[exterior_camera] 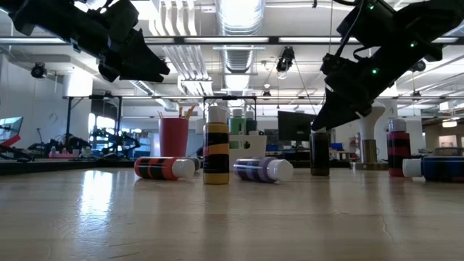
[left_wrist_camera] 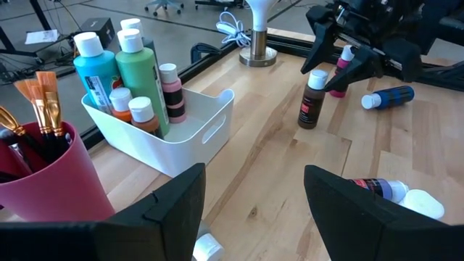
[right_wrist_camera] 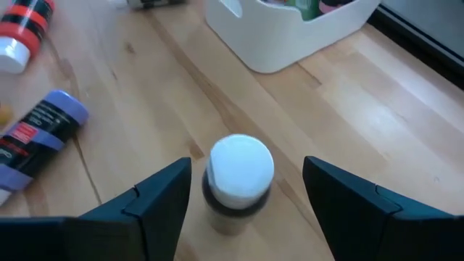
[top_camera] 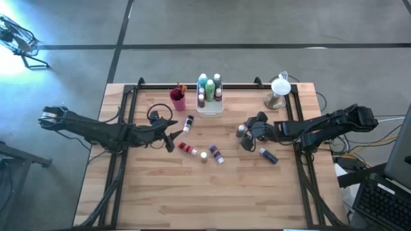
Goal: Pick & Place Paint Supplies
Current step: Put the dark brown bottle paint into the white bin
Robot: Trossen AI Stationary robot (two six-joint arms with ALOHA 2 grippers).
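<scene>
Two jaws sets part open | right gripper [right_wrist_camera: 239,192] straddles upright dark bottle [right_wrist_camera: 236,181], no contact | left gripper [left_wrist_camera: 254,196] empty

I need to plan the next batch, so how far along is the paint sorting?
Partly done. The white tray already holds several bottles, and brushes stand in the magenta cup. In hand: the right tool straddles an upright white-capped bottle, jaws open, not yet gripping. Left: red, purple and blue bottles lie loose on the table. The left tool waits open.
</scene>
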